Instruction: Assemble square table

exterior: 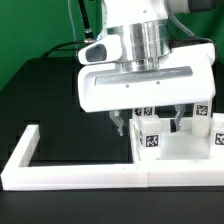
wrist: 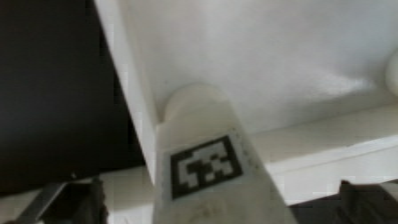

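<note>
above the square table (exterior: 185,148), gripper (exterior: 150,124) with fingers (exterior: 121,124) spread astride a tagged leg block (exterior: 153,135)

The gripper (exterior: 148,124) body looks like smooth, slightly glossy white plastic, with dark fingers (exterior: 121,125). A leg block (wrist: 210,150) is matt white, bearing a flat printed black-and-white tag. The square slab (exterior: 175,152) and the border wall (exterior: 70,178) look matt white plastic. The table surface (exterior: 45,85) is matt black.

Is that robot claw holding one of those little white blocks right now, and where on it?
No. The gripper stands over a tagged leg block with its jaws either side, but they are open.
</note>
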You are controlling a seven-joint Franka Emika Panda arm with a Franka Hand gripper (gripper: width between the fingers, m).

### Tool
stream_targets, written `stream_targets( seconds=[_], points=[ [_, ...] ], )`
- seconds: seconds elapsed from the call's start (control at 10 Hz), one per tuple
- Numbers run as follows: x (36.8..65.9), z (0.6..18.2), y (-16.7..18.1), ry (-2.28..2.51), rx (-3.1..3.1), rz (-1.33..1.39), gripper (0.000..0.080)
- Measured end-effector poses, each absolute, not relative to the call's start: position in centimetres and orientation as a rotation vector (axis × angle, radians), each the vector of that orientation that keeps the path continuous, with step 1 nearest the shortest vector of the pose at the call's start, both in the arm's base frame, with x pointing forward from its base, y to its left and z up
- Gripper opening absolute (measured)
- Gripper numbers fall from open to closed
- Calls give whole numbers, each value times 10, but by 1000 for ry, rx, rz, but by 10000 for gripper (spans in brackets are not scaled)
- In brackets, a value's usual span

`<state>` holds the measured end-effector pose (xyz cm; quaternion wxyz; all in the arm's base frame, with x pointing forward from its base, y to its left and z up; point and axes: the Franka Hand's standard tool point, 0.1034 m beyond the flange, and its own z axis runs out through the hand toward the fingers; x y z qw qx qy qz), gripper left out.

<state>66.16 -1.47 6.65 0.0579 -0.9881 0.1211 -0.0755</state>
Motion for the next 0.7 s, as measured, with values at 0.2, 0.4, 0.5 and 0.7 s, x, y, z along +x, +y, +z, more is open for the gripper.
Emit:
stream_targets(
  seconds=[0.2,0.4,0.5,0.7],
  points=[
    [661,66,-15,537,-2959,-218,450],
    [660,66,-15,732,-2909,-196,291],
    [660,65,-15,807,-2885,-189,291],
    [663,67,-11,1275,-2692,-84,291]
  ],
)
